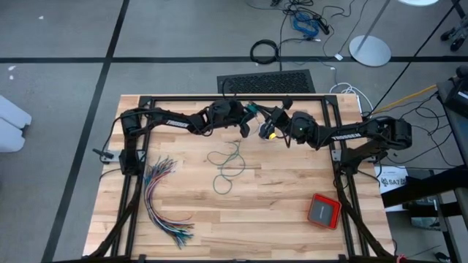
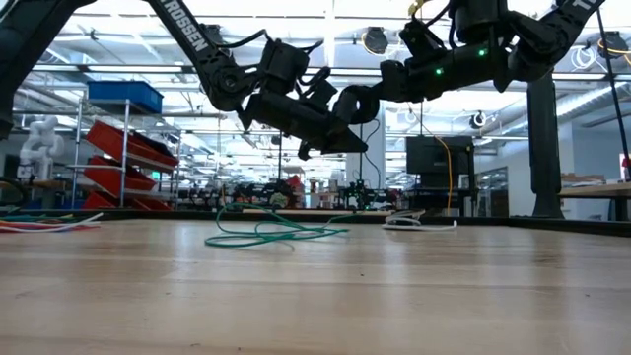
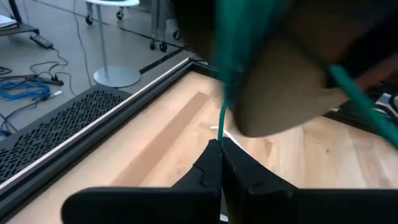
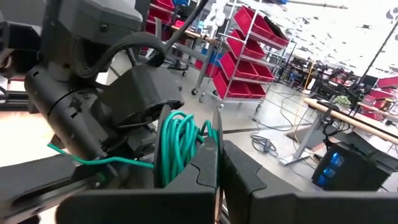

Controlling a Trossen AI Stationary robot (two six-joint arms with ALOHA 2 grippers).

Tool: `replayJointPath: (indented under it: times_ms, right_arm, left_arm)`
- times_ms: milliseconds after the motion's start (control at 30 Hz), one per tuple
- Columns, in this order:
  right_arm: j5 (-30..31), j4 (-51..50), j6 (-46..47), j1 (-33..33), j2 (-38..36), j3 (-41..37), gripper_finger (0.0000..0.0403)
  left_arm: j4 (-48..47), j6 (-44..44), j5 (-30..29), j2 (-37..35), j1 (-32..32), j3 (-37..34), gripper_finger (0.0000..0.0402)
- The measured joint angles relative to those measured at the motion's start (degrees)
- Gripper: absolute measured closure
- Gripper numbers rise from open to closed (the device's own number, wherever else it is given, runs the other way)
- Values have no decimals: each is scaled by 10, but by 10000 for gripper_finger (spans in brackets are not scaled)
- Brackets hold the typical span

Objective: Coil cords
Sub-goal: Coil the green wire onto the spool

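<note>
Both of my arms reach in over the far half of the wooden surface (image 1: 241,197), meeting near its middle, raised well above the boards.

My left tool (image 3: 221,146) has its two dark fingers pressed together, pinching a strand of the teal-green cord (image 1: 228,162). From the left wrist, that strand runs straight away from the fingertips toward the other arm, which fills the view just ahead.

My right tool (image 4: 219,134) is also closed tight. From the right wrist, several turns of the teal-green cord are wound into a coil just beside the fingertips, against the left arm's wrist, and one strand trails off across that arm. I cannot tell whether my right fingers actually grip the cord or only rest against the coil.

The rest of the teal-green cord lies in loose loops on the surface, below and slightly nearer than the tools. In the low view a white cord end (image 2: 419,224) lies flat farther back on the surface.

A fanned bundle of many-coloured wires (image 1: 162,201) rests on my left side. A small red-rimmed box (image 1: 324,210) sits near the right corner.
</note>
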Motion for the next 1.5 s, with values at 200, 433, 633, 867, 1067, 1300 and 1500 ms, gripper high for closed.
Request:
replayJointPath:
  times_ms: [200, 433, 633, 867, 1067, 1300, 1500]
  right_arm:
    - [-12, 7, 13, -2, 0, 0, 403]
    - [-9, -16, 22, -19, 2, 0, 403]
    - [-9, -48, 21, -19, 2, 0, 403]
    - [-8, -104, 19, -19, 2, 0, 403]
    - [-9, -120, 20, -19, 2, 0, 403]
    - [-14, -134, 29, -13, 2, 0, 403]
    - [-11, -133, 29, -3, 2, 0, 403]
  left_arm:
    - [14, 3, 0, 0, -15, 0, 402]
    - [19, 10, -9, 0, -35, 0, 402]
    - [15, 10, -19, -3, -42, 0, 402]
    - [-43, 37, -31, -47, -45, 0, 402]
    - [-106, 84, -66, -91, -48, 0, 401]
    - [-188, 132, -107, -117, -43, 0, 402]
    - [-215, 157, -116, -129, -34, 0, 401]
